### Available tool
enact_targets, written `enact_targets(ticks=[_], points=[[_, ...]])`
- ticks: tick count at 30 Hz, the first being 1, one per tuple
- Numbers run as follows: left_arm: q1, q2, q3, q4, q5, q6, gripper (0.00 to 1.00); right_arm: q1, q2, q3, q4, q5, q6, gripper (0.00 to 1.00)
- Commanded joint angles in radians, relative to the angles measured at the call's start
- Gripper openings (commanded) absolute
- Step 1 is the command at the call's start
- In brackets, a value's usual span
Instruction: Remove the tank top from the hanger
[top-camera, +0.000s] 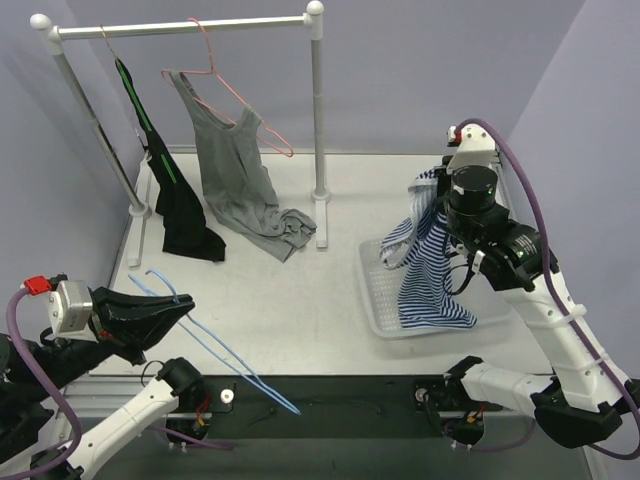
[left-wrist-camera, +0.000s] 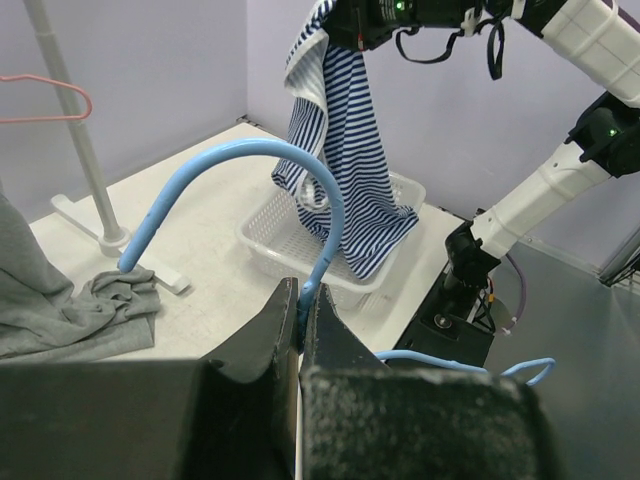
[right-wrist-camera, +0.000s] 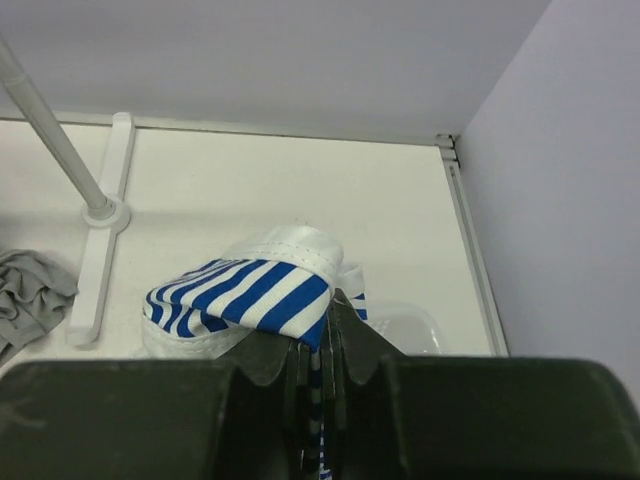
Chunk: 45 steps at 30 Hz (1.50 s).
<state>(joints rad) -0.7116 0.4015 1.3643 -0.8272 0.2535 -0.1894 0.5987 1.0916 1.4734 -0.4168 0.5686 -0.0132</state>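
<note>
Removal looks done: the striped tank top (top-camera: 435, 280) hangs pinched beneath the right end effector (right-wrist-camera: 318, 335), over the basket (top-camera: 373, 295), while the left end effector (left-wrist-camera: 300, 318) clamps the bare blue hanger (left-wrist-camera: 250, 150) well apart.

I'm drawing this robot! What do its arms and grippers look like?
The left arm and right arm are white tubes with black joints and purple cables. Each wrist has a red part. The left gripper and right gripper are black, two-fingered.
</note>
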Motion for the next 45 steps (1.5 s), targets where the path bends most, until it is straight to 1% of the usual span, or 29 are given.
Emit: enact_targets(ticks=[1,2,6,7,9,10,11,14,17,20,24,28,29,30,31,32,34,35,36,37,38,40,41,43,44,45], points=[[0.001,0.013,-0.002,0.037,-0.023,0.001,0.00,-0.036,-0.047,-0.080,0.026,-0.007,0.153,0.00],[0.003,0.014,-0.005,0.037,-0.026,0.001,0.00,-0.034,-0.062,-0.102,0.015,-0.009,0.180,0.00],[0.001,0.011,-0.022,0.045,-0.042,0.002,0.00,-0.036,-0.163,-0.234,-0.140,-0.007,0.431,0.00],[0.000,0.010,-0.027,0.052,-0.046,0.002,0.00,-0.036,-0.214,-0.313,-0.155,-0.012,0.537,0.00],[0.001,0.013,-0.036,0.057,-0.045,0.004,0.00,-0.036,-0.261,-0.389,-0.177,-0.015,0.616,0.00],[0.000,0.014,-0.037,0.063,-0.048,0.005,0.00,-0.036,-0.295,-0.462,-0.180,-0.010,0.675,0.00],[0.001,0.016,-0.040,0.063,-0.045,0.007,0.00,-0.037,-0.308,-0.488,-0.183,0.003,0.706,0.00],[0.001,0.019,-0.054,0.071,-0.049,0.007,0.00,-0.039,-0.314,-0.562,-0.183,0.051,0.765,0.00],[0.001,0.019,-0.064,0.074,-0.059,-0.001,0.00,-0.053,-0.268,-0.613,-0.131,0.105,0.780,0.00],[0.001,0.023,-0.060,0.074,-0.072,-0.002,0.00,-0.099,-0.197,-0.653,-0.059,0.036,0.751,0.00],[0.001,0.031,-0.048,0.057,-0.109,-0.004,0.00,-0.158,-0.084,-0.709,-0.042,-0.009,0.820,0.00],[0.001,0.033,-0.042,0.037,-0.134,0.001,0.00,-0.223,-0.021,-0.746,-0.011,-0.044,0.825,0.00],[0.001,0.034,-0.042,0.033,-0.138,0.002,0.00,-0.261,-0.013,-0.745,-0.010,-0.053,0.822,0.02],[0.001,0.036,-0.042,0.031,-0.152,0.004,0.00,-0.279,-0.007,-0.742,-0.011,-0.087,0.812,0.09],[0.001,0.036,-0.044,0.025,-0.158,0.005,0.00,-0.295,-0.010,-0.728,-0.011,-0.108,0.780,0.17],[0.001,0.034,-0.044,0.023,-0.164,0.005,0.00,-0.304,-0.015,-0.720,-0.014,-0.136,0.751,0.35],[0.001,0.033,-0.048,0.019,-0.195,0.005,0.00,-0.313,-0.029,-0.672,-0.028,-0.200,0.661,0.48],[0.001,0.028,-0.051,0.019,-0.206,0.002,0.00,-0.312,-0.030,-0.644,-0.083,-0.211,0.648,0.57],[0.001,0.025,-0.059,0.019,-0.224,0.002,0.00,-0.312,-0.032,-0.621,-0.109,-0.222,0.633,0.62],[0.001,0.025,-0.062,0.020,-0.232,0.001,0.00,-0.310,-0.035,-0.602,-0.129,-0.266,0.609,0.66],[0.001,0.022,-0.065,0.020,-0.237,-0.001,0.00,-0.309,-0.042,-0.561,-0.160,-0.289,0.564,0.74],[0.001,0.022,-0.071,0.020,-0.246,-0.001,0.00,-0.298,-0.077,-0.529,-0.175,-0.352,0.518,0.77],[0.001,0.023,-0.074,0.019,-0.247,-0.001,0.00,-0.294,-0.094,-0.498,-0.178,-0.439,0.468,0.78],[0.001,0.028,-0.080,0.014,-0.280,0.002,0.00,-0.263,-0.146,-0.467,-0.169,-0.539,0.421,0.78],[0.001,0.033,-0.080,0.013,-0.286,0.002,0.00,-0.248,-0.163,-0.452,-0.157,-0.672,0.395,0.78],[0.001,0.034,-0.082,0.011,-0.298,0.004,0.00,-0.235,-0.185,-0.417,-0.151,-0.728,0.362,0.79]])
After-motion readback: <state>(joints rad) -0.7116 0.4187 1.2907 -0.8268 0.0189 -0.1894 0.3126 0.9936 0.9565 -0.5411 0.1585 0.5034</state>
